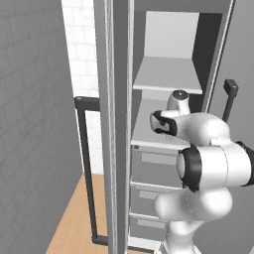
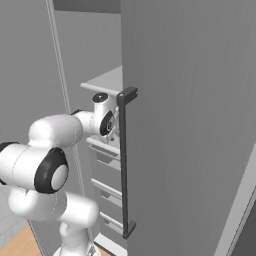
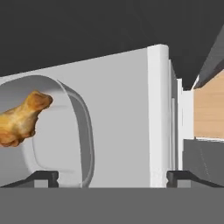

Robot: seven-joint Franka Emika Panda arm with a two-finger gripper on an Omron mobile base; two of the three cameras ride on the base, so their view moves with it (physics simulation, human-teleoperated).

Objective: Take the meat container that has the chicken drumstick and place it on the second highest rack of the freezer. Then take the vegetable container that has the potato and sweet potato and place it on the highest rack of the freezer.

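Step in hand, judged: first half of task, meat container (image 3: 65,131) w/ chicken drumstick (image 3: 22,120) going onto freezer (image 1: 168,74) rack.

- Arm reaches into open freezer at shelf level; wrist over second shelf from top (image 1: 149,129).
- Gripper (image 3: 113,177): fingers wide apart; container rim by one fingertip (image 3: 43,177), contact cannot be told.
- Next move, judged: confirm container seated on rack, retract clear of door, fetch veg container.
- No brands, labels or writing legible.
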